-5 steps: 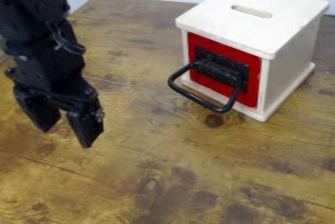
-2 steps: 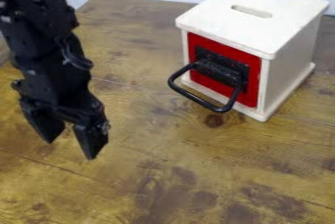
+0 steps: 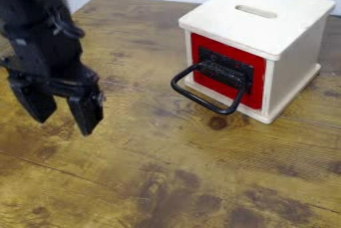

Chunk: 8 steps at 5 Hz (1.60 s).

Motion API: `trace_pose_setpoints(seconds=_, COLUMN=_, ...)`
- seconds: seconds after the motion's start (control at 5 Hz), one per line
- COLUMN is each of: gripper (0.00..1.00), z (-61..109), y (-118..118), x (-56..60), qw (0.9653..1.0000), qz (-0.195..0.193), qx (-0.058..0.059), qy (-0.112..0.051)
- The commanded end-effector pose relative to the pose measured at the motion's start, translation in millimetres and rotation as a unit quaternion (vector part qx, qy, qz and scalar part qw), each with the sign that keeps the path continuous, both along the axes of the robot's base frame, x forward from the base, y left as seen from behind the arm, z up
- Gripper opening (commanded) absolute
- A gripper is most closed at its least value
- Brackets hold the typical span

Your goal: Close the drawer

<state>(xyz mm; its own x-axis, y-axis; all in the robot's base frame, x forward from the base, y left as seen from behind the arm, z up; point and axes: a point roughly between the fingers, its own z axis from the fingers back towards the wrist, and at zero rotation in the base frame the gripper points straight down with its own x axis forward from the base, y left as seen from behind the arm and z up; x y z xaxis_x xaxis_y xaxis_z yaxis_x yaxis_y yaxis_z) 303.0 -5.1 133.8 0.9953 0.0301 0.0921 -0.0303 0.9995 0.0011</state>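
The drawer (image 3: 222, 73) has a red front panel with a dark grille centre and a black loop handle (image 3: 202, 92) that sticks out toward the front left. It sits in a pale wooden cube (image 3: 260, 21) with a slot in its top, at the back right of the table. The red front looks about flush with the cube. My black gripper (image 3: 55, 116) hangs at the left, well apart from the handle, fingers pointing down and spread, holding nothing.
The worn wooden table (image 3: 173, 182) runs under everything. A dark knot (image 3: 217, 123) marks the wood just in front of the cube. The black arm (image 3: 40, 23) fills the upper left.
The gripper has moved a little up and back to the left since the earlier frames. The cube and drawer have not moved.
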Motion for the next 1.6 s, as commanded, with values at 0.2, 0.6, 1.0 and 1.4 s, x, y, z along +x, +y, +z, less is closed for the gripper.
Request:
trace_pose_setpoints(seconds=0.2, gripper=1.0, z=20.4, y=-11, x=3.2, qw=0.9988, qz=0.033, qx=0.002, qy=-0.036)
trace_pose_setpoints(seconds=0.6, gripper=1.0, z=12.9, y=-13, x=5.2, qw=0.9992, qz=0.029, qx=-0.001, qy=-0.028)
trace_pose_setpoints(seconds=1.0, gripper=1.0, z=3.9, y=-12, x=-8.4, qw=0.9996, qz=-0.012, qx=-0.003, qy=-0.027)
trace_pose_setpoints(seconds=1.4, gripper=1.0, z=6.4, y=0, x=-4.0, qw=0.999, qz=-0.034, qx=-0.001, qy=-0.029)
